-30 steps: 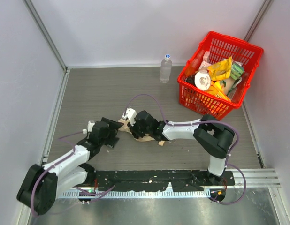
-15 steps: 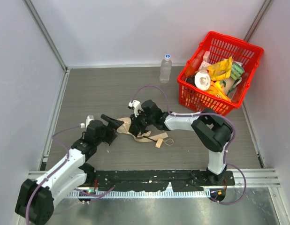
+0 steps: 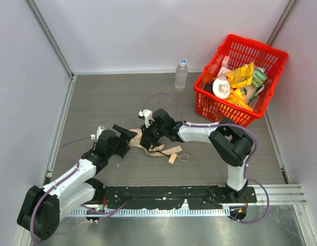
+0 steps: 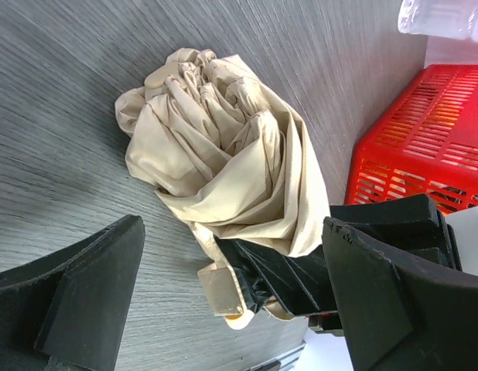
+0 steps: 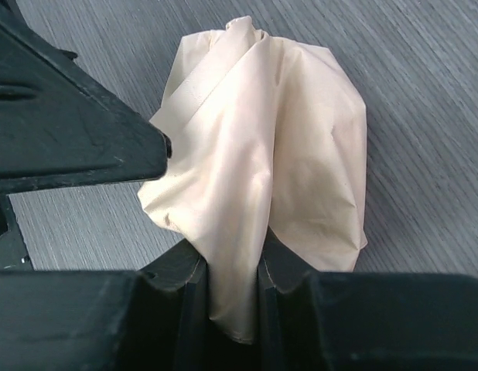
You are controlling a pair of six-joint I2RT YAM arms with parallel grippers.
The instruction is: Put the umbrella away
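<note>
The umbrella (image 3: 144, 140) lies as a crumpled bundle of cream-beige fabric on the grey bench (image 3: 107, 100), near its front and a little left of centre, between the two arms. The right pincer (image 3: 150, 133) reaches in from the right and is clamped on a fold of the fabric; its wrist view shows the cloth (image 5: 262, 170) nipped between the two black fingers (image 5: 177, 301), with the rest of the bundle resting on the bench beyond them. The left pincer (image 3: 126, 140) sits just to the left of the bundle with its jaws spread wide and nothing in them; in its wrist view the gathered canopy (image 4: 223, 154) lies in the gap between the open fingers (image 4: 92, 286), not touching them. A beige strap (image 3: 170, 150) trails from the bundle toward the right across the bench. Well apart at the far right stands a red basket (image 3: 274, 57) full of packets, and just left of it an upright clear water bottle (image 3: 181, 75).
</note>
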